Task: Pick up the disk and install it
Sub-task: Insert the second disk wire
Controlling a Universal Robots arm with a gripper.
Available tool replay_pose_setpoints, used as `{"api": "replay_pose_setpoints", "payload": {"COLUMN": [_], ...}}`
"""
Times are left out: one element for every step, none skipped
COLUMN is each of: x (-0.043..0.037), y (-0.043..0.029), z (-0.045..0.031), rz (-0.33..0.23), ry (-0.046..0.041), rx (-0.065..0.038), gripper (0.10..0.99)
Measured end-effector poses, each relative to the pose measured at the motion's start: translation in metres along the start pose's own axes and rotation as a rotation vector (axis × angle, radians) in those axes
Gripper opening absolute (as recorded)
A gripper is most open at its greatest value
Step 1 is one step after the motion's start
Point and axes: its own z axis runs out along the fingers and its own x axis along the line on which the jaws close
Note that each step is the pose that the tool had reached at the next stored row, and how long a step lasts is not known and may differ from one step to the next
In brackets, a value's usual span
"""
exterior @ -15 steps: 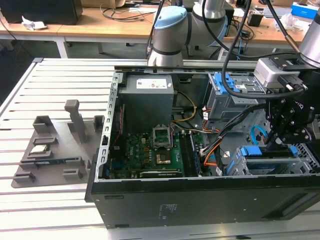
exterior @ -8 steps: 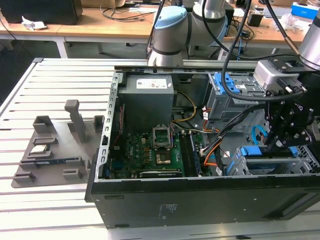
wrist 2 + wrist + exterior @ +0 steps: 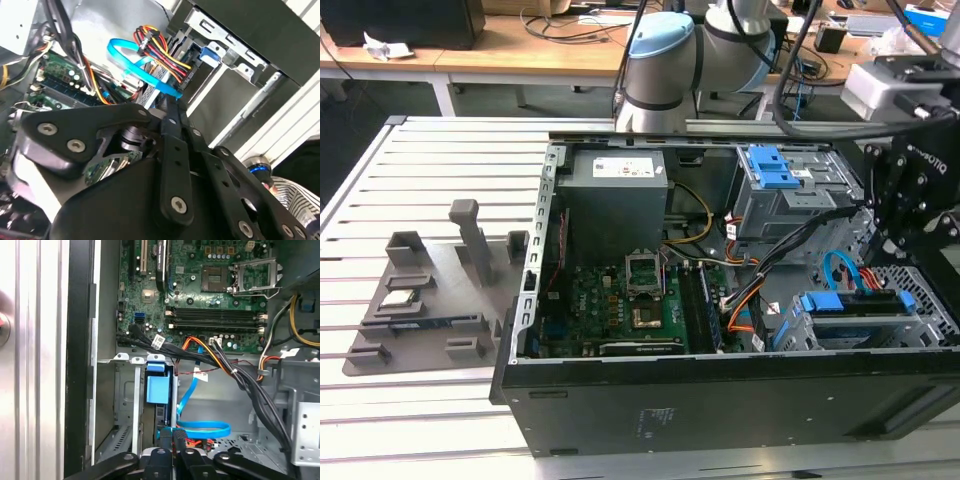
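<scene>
Gripper (image 3: 910, 225) sits over the open PC case (image 3: 620, 410) at the exterior view's right, above the drive cage (image 3: 920, 320). Ext view: the disk (image 3: 850, 305) is already in that cage, blue carrier frame edge up, blue cable (image 3: 840, 270) looping just above it. Case also holds motherboard (image 3: 620, 300), grey PSU box (image 3: 615, 200), a second bay w/ blue latch plate (image 3: 770, 165) toward the back. Grey fixture tray (image 3: 430, 300) lies on the slatted table (image 3: 420, 160), at the exterior view's left, w/ a small chip (image 3: 400, 298) in one pocket.

Second wrist view: gripper (image 3: 172, 112) fingers look pressed together, nothing seen between them; tips near the blue cable (image 3: 145, 75) and the red/yellow/black wire bundle (image 3: 160, 50).

First wrist view: gripper (image 3: 172, 435) fingers together, tips right at the disk's (image 3: 157, 390) end; disk slotted in the cage (image 3: 125, 390), blue frame showing. Blue cable (image 3: 200, 429) loops beside the tips. Motherboard (image 3: 200, 285) beyond, w/ open CPU socket (image 3: 215, 275).
</scene>
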Motion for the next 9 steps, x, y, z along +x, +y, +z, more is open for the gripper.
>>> {"api": "replay_pose_setpoints", "payload": {"x": [-0.0011, -0.0019, -0.0026, -0.0027, -0.0026, -0.0025, -0.0025, -0.0025, -0.0026], "y": [-0.0001, -0.0003, -0.0004, -0.0005, -0.0005, -0.0006, -0.0006, -0.0006, -0.0006], "z": [-0.0048, -0.0095, -0.0178, -0.0234, -0.0262, -0.0272, -0.0272, -0.0272, -0.0273], "rz": [0.000, 0.000, 0.000, 0.000, 0.000, 0.000, 0.000, 0.000, 0.000], "ry": [0.0011, 0.0022, 0.0032, 0.0034, 0.0033, 0.0033, 0.0033, 0.0033, 0.0033], "rx": [0.000, 0.000, 0.000, 0.000, 0.000, 0.000, 0.000, 0.000, 0.000], "gripper": [0.106, 0.106, 0.106, 0.106, 0.106, 0.106, 0.106, 0.106, 0.106]}}
